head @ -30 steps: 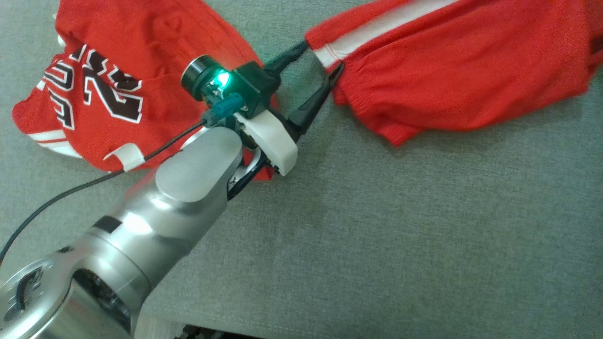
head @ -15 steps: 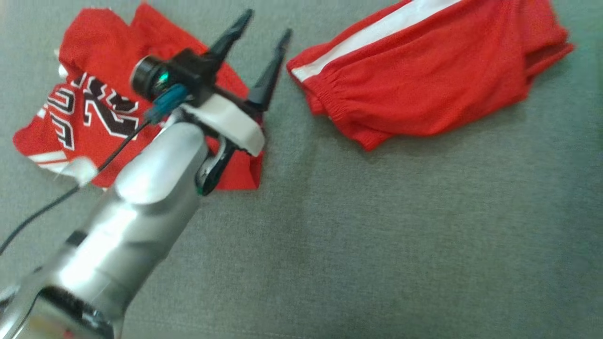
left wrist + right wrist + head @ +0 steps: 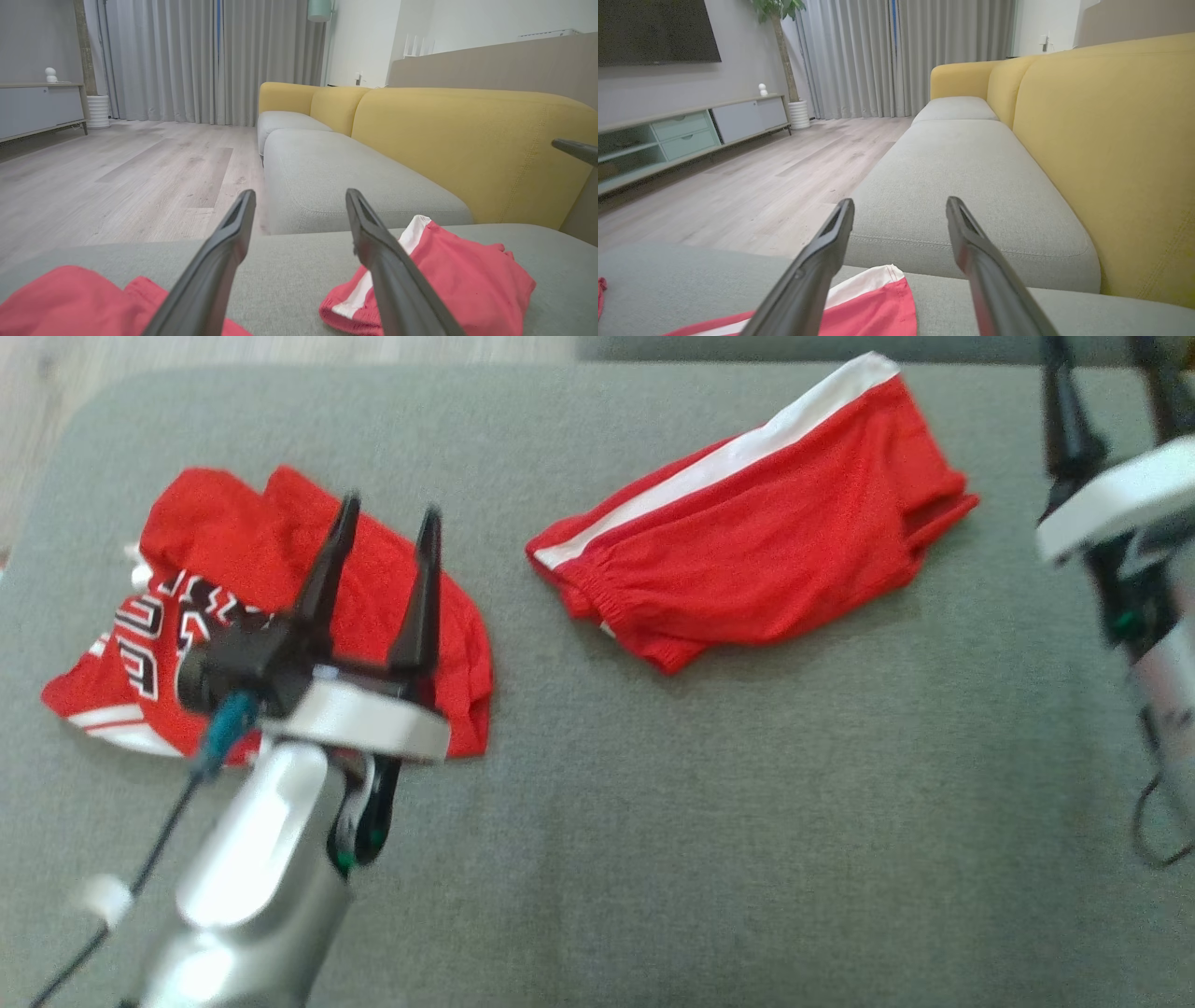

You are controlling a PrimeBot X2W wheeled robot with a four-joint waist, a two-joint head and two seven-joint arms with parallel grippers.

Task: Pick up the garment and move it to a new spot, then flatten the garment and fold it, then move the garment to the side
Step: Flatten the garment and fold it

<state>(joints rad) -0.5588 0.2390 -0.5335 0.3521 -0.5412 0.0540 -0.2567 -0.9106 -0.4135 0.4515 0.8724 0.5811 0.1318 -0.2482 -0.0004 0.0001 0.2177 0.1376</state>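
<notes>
Where the grey sofa seat spreads across the head view, the red shorts lie in the upper middle of the frame, flat on the fabric and touched by neither arm. They form a compact, slanted bundle of fine, mesh-like knit. One broad white stripe runs along the upper edge, and a gathered elastic waistband bunches at the lower left end. The far right end is layered into soft ridges.

At the left of the frame a crumpled red jersey shows black, white-edged print and white trim. The left gripper sits over it, its long, dark, tapering fingers spread wide and holding nothing. They do not touch the jersey. In the left wrist view the shorts lie at the lower right, beside one finger.

The right gripper is at the upper right corner, well apart from the shorts. In its own wrist view its fingers stand wide and empty above the white-striped edge. The seat is a coarse grey weave, and the yellow backrest is rounded and stitched.
</notes>
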